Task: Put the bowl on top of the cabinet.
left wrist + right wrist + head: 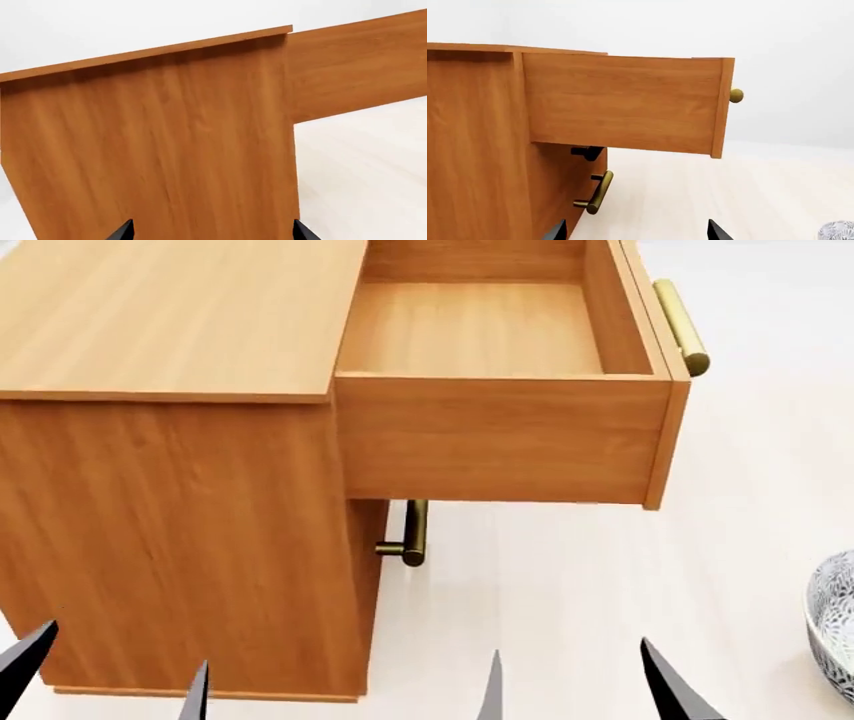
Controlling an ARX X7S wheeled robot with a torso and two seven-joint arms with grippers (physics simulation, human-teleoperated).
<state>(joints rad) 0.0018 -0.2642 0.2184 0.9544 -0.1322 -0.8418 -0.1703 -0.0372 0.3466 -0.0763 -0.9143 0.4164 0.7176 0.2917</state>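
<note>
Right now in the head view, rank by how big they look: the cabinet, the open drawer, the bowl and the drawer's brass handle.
1. The cabinet, largest.
2. The open drawer.
3 and 4. The bowl and the drawer's brass handle look alike; the frame edge cuts off most of the bowl, so I will not rank them.

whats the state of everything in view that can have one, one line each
cabinet: upright on the floor, flat top bare
top drawer: pulled fully out, nothing inside
lower drawers' handles: sit close to the cabinet front, drawers look shut
bowl: upright on the floor at the robot's right, not held
left claw: open, holding nothing
right claw: open, holding nothing
</note>
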